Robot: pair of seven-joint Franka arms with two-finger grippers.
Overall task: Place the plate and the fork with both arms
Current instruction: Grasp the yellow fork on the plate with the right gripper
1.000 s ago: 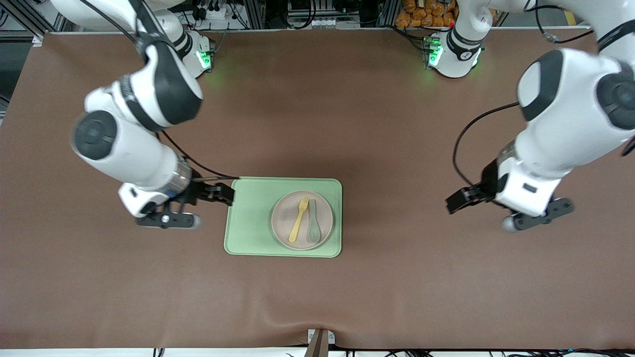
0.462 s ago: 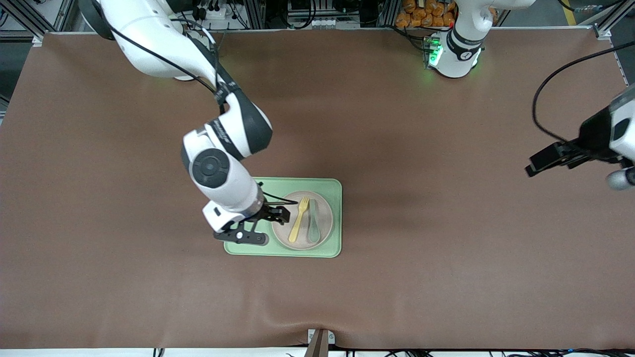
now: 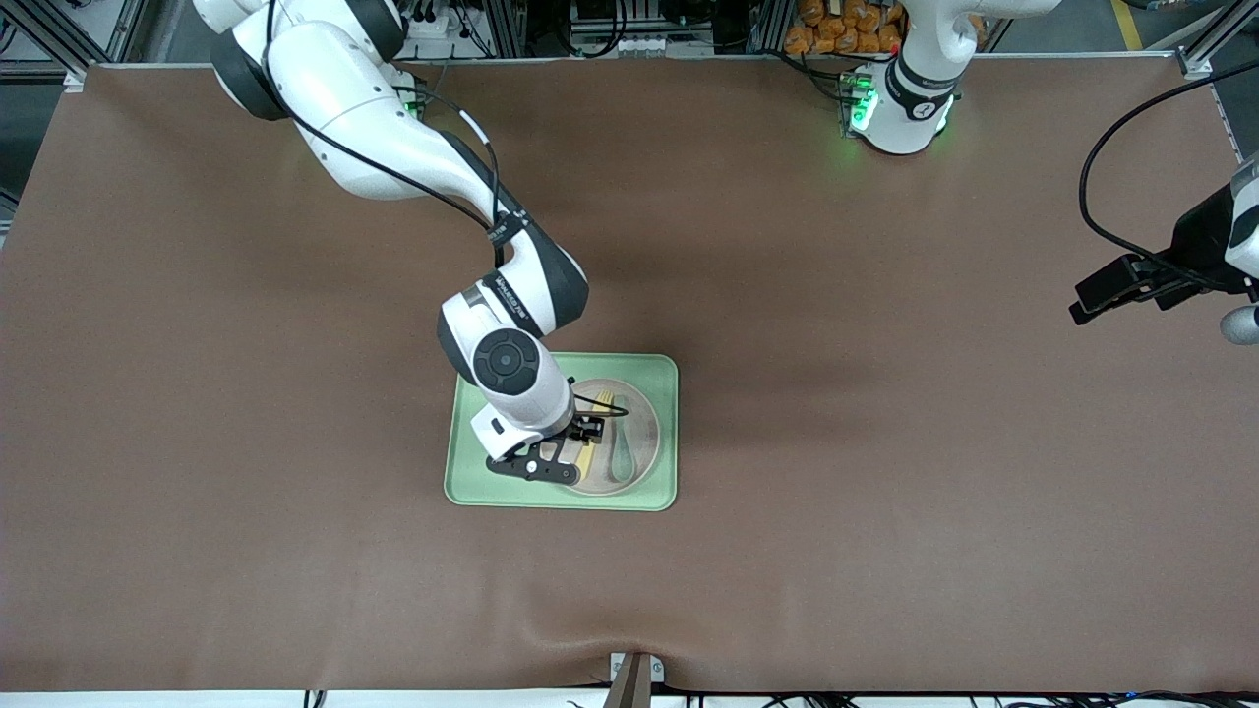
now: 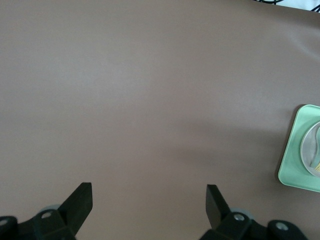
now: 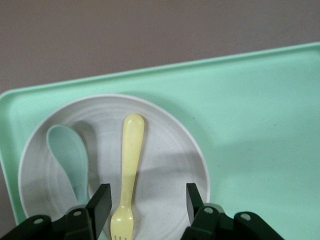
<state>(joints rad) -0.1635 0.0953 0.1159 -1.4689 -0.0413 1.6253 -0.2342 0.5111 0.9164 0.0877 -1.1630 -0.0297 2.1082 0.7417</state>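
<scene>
Right jaws point(image 3: 587, 430) open, moved over fork point(image 3: 591, 449) on plate point(image 3: 644, 423); left jaws point(image 3: 1111, 295) open, waiting.

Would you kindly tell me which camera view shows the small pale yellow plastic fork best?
The right wrist view: the small pale yellow plastic fork lies whole on the plate. The front view has the right arm covering part of it; the left wrist view shows a sliver.

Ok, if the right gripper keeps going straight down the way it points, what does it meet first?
Most likely the small pale yellow plastic fork, lying on the round beige-pink plate between the right gripper's open fingers; its height is unclear.
</scene>
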